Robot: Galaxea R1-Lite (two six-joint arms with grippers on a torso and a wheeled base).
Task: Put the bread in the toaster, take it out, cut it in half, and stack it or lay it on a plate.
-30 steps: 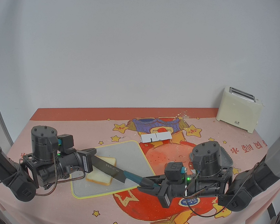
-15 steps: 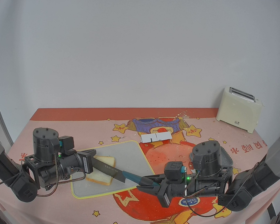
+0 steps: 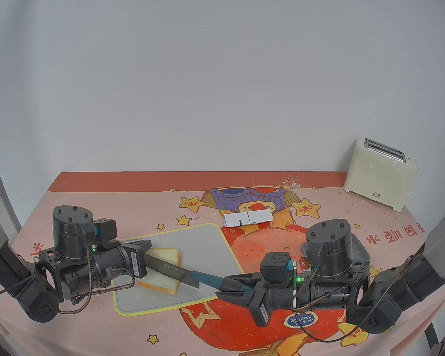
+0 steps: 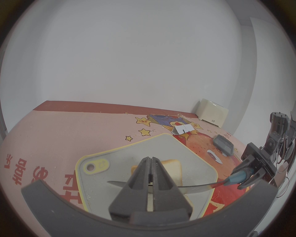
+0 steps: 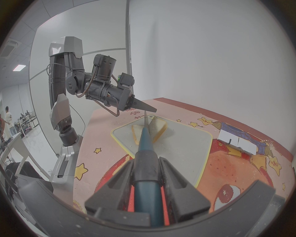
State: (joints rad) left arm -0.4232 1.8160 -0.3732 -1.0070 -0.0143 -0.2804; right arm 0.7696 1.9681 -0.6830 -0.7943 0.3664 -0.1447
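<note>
On the counter [image 3: 106, 194] is set the cutting board [image 3: 208, 245]. The right end effector [image 3: 223, 289] is clamped on the knife [image 3: 174, 272] handle. The left end effector [image 3: 147, 243] is closed, empty, above the blade. The bread [image 3: 165, 256], on the board under the blade, is unpinned and may be dragged or torn.

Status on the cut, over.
Right tool shut on knife. Left tool shut, above the knife. Bread on cutting board, knife across it. Nothing blocking.

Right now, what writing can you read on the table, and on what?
Toaster front: small dark mark, too small to read.
Tablecloth: red characters near the edge, not legible.
Knife blade: fine print, blurred.
Nothing can be quoted.
</note>
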